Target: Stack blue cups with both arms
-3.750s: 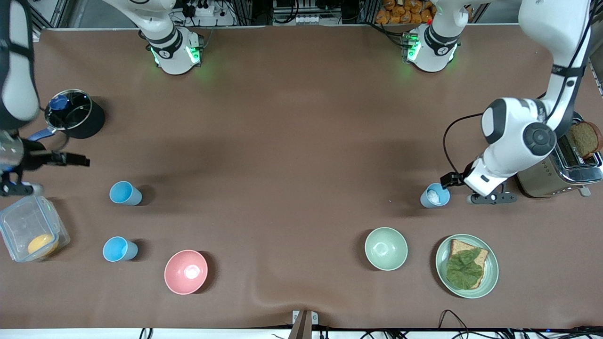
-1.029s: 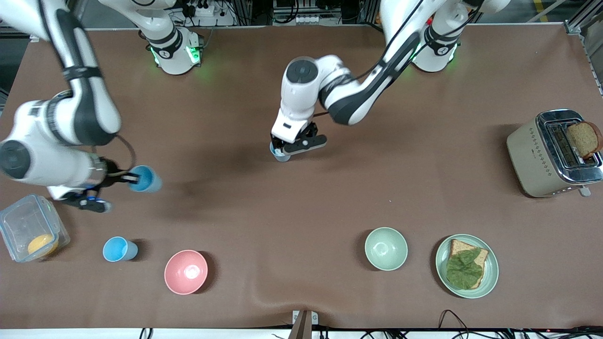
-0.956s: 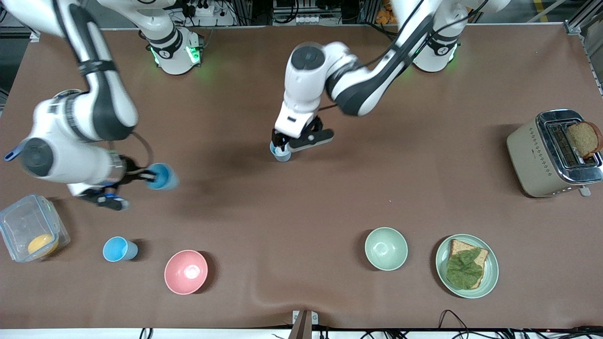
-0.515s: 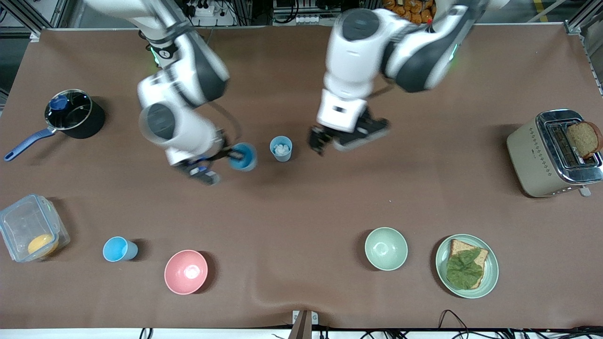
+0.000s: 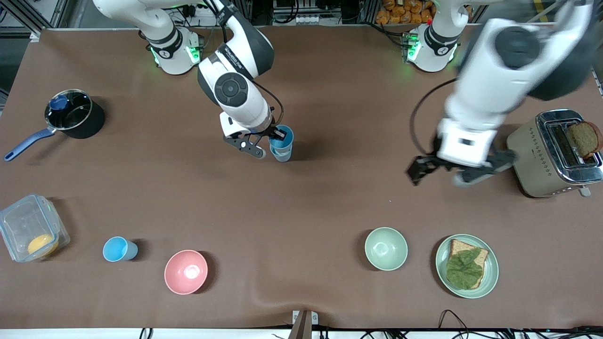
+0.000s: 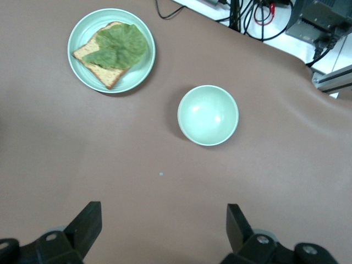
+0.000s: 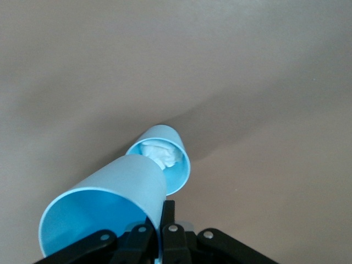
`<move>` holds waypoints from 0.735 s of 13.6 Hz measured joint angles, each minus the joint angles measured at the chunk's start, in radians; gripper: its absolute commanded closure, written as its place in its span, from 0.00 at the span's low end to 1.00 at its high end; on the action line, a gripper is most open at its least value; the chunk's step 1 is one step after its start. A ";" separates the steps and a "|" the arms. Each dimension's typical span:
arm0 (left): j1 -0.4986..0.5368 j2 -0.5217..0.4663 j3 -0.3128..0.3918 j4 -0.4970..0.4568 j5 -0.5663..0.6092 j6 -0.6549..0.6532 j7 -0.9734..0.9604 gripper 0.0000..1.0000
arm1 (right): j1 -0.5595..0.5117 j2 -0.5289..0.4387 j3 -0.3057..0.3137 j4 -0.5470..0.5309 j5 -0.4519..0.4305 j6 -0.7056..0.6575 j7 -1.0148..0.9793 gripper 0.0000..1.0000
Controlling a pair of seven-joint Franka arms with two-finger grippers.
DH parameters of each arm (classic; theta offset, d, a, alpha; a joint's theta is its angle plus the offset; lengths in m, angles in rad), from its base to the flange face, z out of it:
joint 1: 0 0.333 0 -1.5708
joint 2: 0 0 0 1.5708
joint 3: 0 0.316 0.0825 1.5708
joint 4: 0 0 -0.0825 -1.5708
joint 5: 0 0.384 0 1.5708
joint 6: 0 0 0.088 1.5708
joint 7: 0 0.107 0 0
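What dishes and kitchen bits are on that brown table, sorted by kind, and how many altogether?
Blue cups: 3
Bowls: 2, pink and pale green
Plate with bread and a leaf: 1
Saucepan: 1
Toaster: 1
Clear plastic container: 1
Total: 9

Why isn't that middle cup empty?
Not empty: the grey-blue cup holds something white and crumpled. The right pincer holds the bright cup just above it.
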 measured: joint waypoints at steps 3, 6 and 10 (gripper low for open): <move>0.106 -0.047 0.001 0.000 -0.063 -0.081 0.209 0.00 | 0.000 0.003 -0.008 -0.042 0.000 0.036 0.000 1.00; 0.114 -0.077 0.000 0.000 -0.063 -0.127 0.298 0.00 | 0.004 0.010 -0.006 -0.054 0.001 0.057 0.005 1.00; 0.140 -0.111 0.001 0.000 -0.062 -0.176 0.375 0.00 | 0.019 0.022 -0.005 -0.055 0.001 0.067 0.023 1.00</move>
